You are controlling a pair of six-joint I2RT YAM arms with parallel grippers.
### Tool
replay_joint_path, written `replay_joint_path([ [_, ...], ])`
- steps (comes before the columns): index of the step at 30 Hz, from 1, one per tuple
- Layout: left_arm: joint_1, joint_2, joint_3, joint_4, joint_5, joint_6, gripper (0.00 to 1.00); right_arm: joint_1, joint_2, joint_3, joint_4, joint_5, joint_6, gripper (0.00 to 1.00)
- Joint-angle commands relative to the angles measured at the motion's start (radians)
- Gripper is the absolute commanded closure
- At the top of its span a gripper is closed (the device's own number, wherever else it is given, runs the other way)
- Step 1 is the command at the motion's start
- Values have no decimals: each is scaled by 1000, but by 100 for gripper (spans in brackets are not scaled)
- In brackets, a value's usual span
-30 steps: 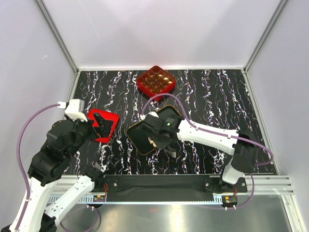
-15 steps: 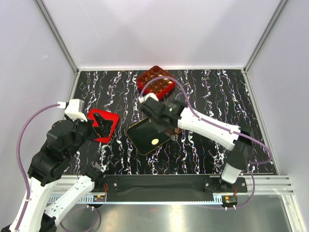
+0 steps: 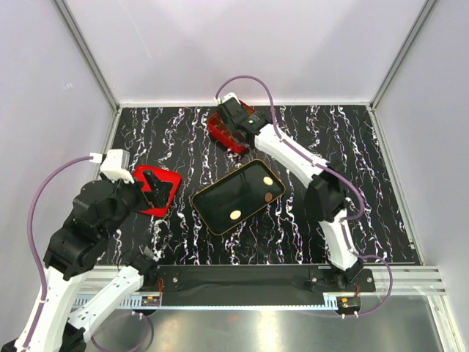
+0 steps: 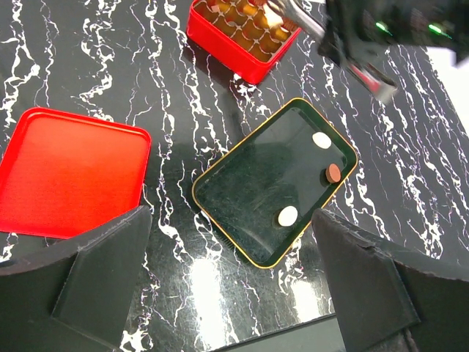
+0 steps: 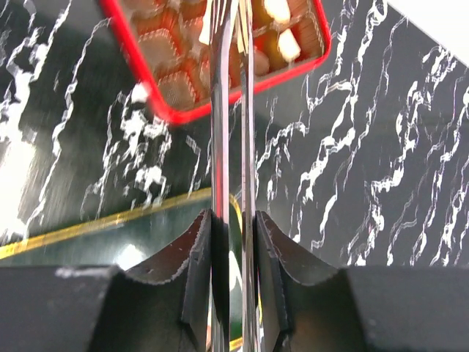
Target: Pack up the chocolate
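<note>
Three chocolates lie in the black gold-rimmed tray (image 3: 227,198): a cream piece (image 3: 267,180), a brown piece (image 3: 269,196) and a cream piece (image 3: 234,215). The left wrist view shows them as a cream piece (image 4: 321,139), a brown piece (image 4: 333,173) and a cream piece (image 4: 287,215). More pieces sit in the red gridded box (image 3: 218,130) (image 5: 168,110) at the back. My right gripper (image 3: 238,121) (image 5: 233,220) is shut on metal tongs (image 5: 229,110), whose tips reach over the box. The tips are blurred. My left gripper (image 3: 155,189) (image 4: 234,286) is open and empty, above the table.
A red lid (image 3: 141,174) (image 4: 69,172) lies flat on the left, partly under my left gripper. The tray (image 4: 256,183) lies at an angle mid-table. The right arm stretches across the table's right half towards the back. White walls enclose the table.
My right arm swung with the tongs from over the tray to the red box at the back. All three pieces in the tray now show. My left arm has not moved.
</note>
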Motion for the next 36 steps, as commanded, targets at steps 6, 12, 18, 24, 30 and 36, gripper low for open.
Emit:
replay_joint_path([
  [6,4,13,32,28,-2,25,1,-65,163,219,44,11,-54,66],
  [12,4,12,15,32,-11,28,1,-70,179,186,83,-10,-55,63],
  [18,4,15,-5,46,-8,22,1,-71,185,161,118,-32,-45,63],
  [24,4,21,-8,51,-11,24,1,-70,207,160,113,-50,-33,62],
  [30,4,30,-12,57,-16,25,1,-73,207,134,130,-65,-20,61],
  [36,4,38,-14,60,-16,27,1,-70,207,135,135,-64,-28,56],
])
